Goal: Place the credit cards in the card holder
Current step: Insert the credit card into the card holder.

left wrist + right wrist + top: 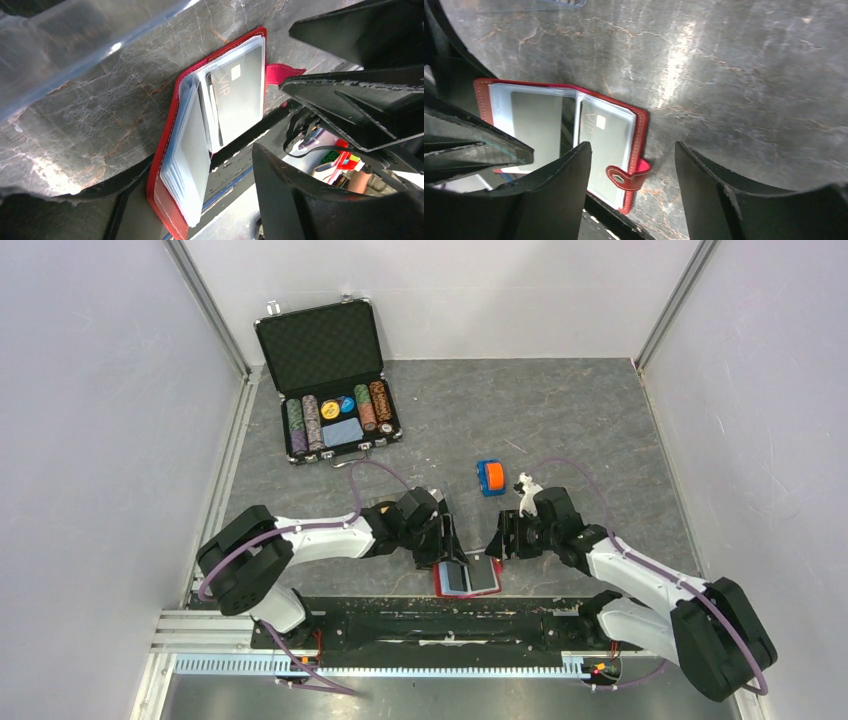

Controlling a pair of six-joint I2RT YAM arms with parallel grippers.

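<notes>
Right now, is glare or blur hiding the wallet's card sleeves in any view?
Left wrist: red wallet sharp, VIP print legible, sleeves sheeny; a clear strip upper left is blurred. Right wrist: a bright glare streak on the table, clear of the wallet. Top external: even light, wallet tiny.

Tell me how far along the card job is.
Looks early, though I can't be sure. So far: the red wallet lies open, a VIP card sleeved inside. In hand: nothing; the left claw and right claw hang open by it. Left: getting cards into the clear acrylic holder, of which only an edge shows, contents unseen.
</notes>
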